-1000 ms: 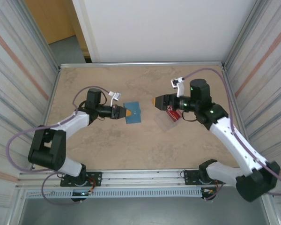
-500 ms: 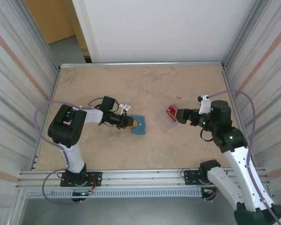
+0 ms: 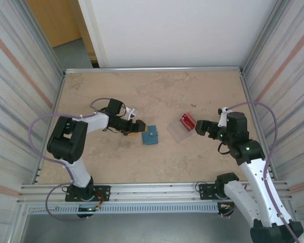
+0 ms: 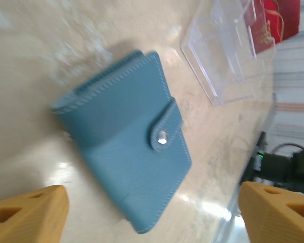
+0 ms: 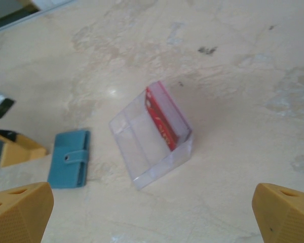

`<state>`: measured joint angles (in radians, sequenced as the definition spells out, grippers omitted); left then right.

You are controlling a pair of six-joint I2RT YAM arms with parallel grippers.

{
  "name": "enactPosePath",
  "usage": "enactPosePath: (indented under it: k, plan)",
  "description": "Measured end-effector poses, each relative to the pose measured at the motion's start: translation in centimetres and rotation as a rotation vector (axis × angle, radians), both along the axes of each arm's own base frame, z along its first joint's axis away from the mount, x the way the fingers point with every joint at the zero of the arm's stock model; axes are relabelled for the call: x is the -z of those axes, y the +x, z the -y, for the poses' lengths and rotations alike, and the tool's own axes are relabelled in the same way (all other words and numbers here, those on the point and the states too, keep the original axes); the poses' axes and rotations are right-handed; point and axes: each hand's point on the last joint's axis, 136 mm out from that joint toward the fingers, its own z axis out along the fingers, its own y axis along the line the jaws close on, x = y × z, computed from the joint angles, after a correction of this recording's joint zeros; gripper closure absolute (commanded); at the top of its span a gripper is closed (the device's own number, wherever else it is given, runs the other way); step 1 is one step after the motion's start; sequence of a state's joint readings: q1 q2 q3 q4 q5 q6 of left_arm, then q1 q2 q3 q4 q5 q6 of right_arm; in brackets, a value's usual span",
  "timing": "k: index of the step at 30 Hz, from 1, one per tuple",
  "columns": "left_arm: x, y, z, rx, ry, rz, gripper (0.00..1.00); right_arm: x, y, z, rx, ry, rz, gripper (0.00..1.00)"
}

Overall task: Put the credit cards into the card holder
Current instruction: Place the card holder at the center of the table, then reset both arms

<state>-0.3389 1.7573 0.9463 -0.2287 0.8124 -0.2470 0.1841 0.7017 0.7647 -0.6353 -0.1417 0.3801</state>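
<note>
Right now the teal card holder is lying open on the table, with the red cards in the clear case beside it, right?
No. The card holder lies closed on the table, its snap tab fastened, as the left wrist view shows. The red cards are in the clear case beside it.

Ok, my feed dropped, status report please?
Left fingers open, right fingers open, both empty. Card holder snapped shut, flat on table. Red cards inside clear case.

credit cards [image 4: 276, 20]: cut by top edge | card count: unreadable
</note>
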Motion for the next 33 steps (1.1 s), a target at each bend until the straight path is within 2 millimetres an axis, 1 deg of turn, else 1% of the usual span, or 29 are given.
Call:
enactPosePath:
  k: [2, 6, 10, 14, 17, 22, 24, 27, 33]
  plan:
    - [-0.3, 0.7, -1.0, -0.017, 0.045, 0.057, 0.02, 0.5, 0.7, 0.8, 0.037, -0.012, -0.003, 0.01]
    - [-0.8, 1.6, -3.0, -0.035, 0.124, 0.140, 0.01, 1.7, 2.1, 2.3, 0.087, -0.056, 0.001, 0.01]
    - [-2.1, 3.1, -5.5, -0.094, 0.192, 0.225, 0.01, 2.9, 3.4, 3.7, 0.117, -0.106, 0.053, 0.01]
    - [-4.5, 5.2, -9.7, -0.200, 0.269, 0.368, 0.01, 4.7, 4.9, 5.5, 0.155, -0.151, 0.086, 0.01]
    - [-5.2, 5.7, -12.6, -0.265, 0.319, 0.465, 0.01, 5.1, 6.5, 7.1, 0.196, -0.169, 0.110, 0.01]
    - [-4.1, 5.8, -16.2, -0.339, 0.368, 0.531, 0.01, 5.3, 8.5, 9.3, 0.253, -0.175, 0.167, 0.01]
    - [-3.6, 6.0, -17.8, -0.374, 0.382, 0.551, 0.01, 6.0, 9.2, 10.0, 0.267, -0.178, 0.172, 0.01]
    - [-3.1, 6.3, -19.4, -0.412, 0.395, 0.594, 0.01, 7.1, 10.1, 10.8, 0.278, -0.185, 0.166, 0.01]
    - [-1.0, 5.3, -19.5, -0.397, 0.408, 0.670, 0.01, 9.3, 11.0, 10.8, 0.270, -0.183, 0.157, 0.01]
